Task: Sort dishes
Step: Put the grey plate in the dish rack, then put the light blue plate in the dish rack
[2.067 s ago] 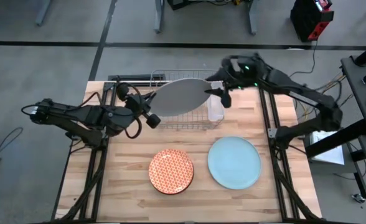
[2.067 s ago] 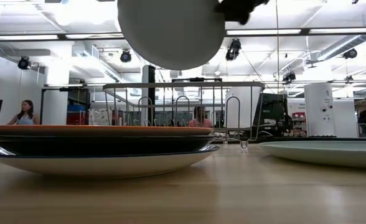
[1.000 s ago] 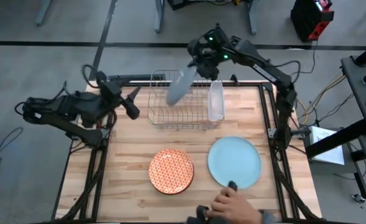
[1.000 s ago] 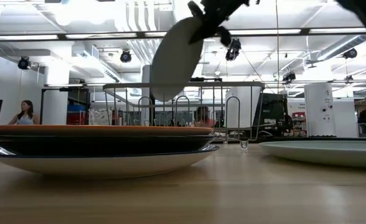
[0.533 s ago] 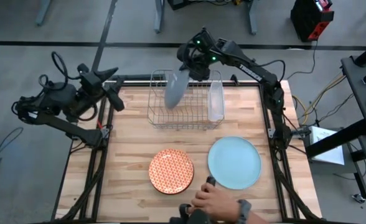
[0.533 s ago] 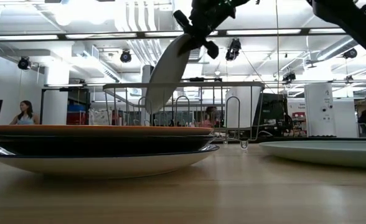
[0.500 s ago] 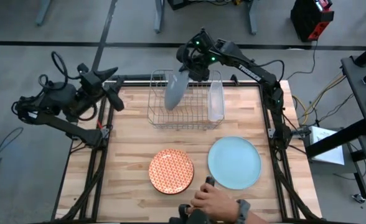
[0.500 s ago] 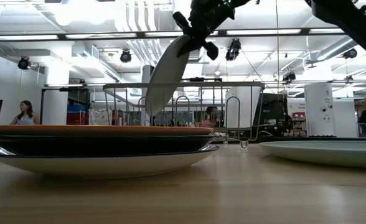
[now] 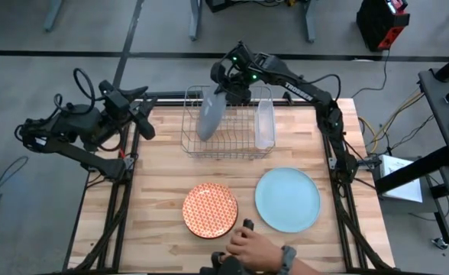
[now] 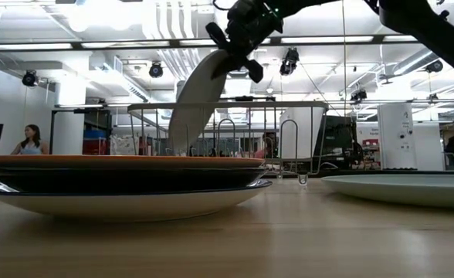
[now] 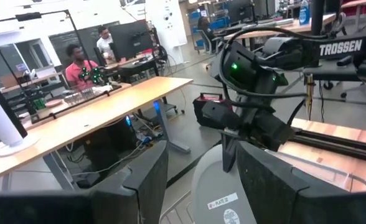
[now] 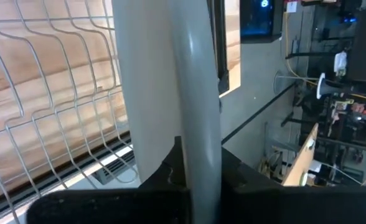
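A large grey plate [image 9: 209,114] stands on edge, tilted, in the wire rack [image 9: 240,149] at the table's far side, with my right gripper [image 9: 230,82] shut on its top rim. Its lower part [image 10: 182,131] reaches down among the rack's wires. Whether it rests there is hidden. My left gripper [image 9: 146,126] is open with nothing in it, off the rack's left side by the table's left edge. An orange-and-white plate [image 9: 210,210] and a pale blue plate [image 9: 287,199] lie flat near the front. My right gripper pinches the grey plate's upper rim [image 12: 198,134] between its two fingers [image 12: 164,177], one on each face. The fingers come from above, slanting down from the far right. The plate hangs tilted below them [image 10: 192,96], its lower part inside the rack.
A clear plastic tub [image 9: 264,126] stands in the rack's right part. A person's hand [image 9: 249,244] is over the table's near edge, between the two flat plates. In the low view a stack of plates [image 10: 119,185] fills the near left.
My right gripper has carried the grey plate toward the table's left and down, so the plate stands steeper and lower in the rack. My left gripper has drawn back toward the table's left edge. The person's hand has slid left along the near edge.
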{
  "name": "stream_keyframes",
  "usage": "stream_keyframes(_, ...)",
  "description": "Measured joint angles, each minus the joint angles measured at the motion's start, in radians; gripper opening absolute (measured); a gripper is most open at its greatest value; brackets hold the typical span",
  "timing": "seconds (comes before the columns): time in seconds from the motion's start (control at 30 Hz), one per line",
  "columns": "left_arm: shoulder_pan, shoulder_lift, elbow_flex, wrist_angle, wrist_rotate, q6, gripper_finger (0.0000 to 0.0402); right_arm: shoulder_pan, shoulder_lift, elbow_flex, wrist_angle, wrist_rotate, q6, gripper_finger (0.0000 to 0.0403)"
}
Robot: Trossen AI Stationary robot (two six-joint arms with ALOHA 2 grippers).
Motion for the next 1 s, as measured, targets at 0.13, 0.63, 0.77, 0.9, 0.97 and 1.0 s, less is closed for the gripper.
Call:
stream_keyframes(0.13,0.0,0.002,0.0,-0.02,0.0,-0.015,0.018,0.002,0.008,0.0,0.0,0.0,0.0,0.0045)
stream_keyframes(0.63,0.0,0.004,-0.001,-0.038,0.0,-0.023,0.018,0.004,0.009,0.0,0.174,-0.001,0.271,0.0119)
stream_keyframes(0.77,0.0,0.004,-0.001,-0.053,0.0,-0.039,0.018,0.008,0.009,0.0,0.201,-0.001,0.353,0.0144)
stream_keyframes(0.9,0.0,0.004,-0.001,-0.064,0.0,-0.045,0.018,0.01,0.009,0.0,0.212,0.0,0.388,0.0166)
stream_keyframes(0.97,0.0,0.004,-0.001,-0.068,0.0,-0.045,0.018,0.011,0.008,0.0,0.211,0.001,0.4,0.0174)
stream_keyframes(1.0,0.0,0.004,-0.001,-0.068,0.0,-0.045,0.018,0.011,0.004,0.0,0.21,0.004,0.412,0.0177)
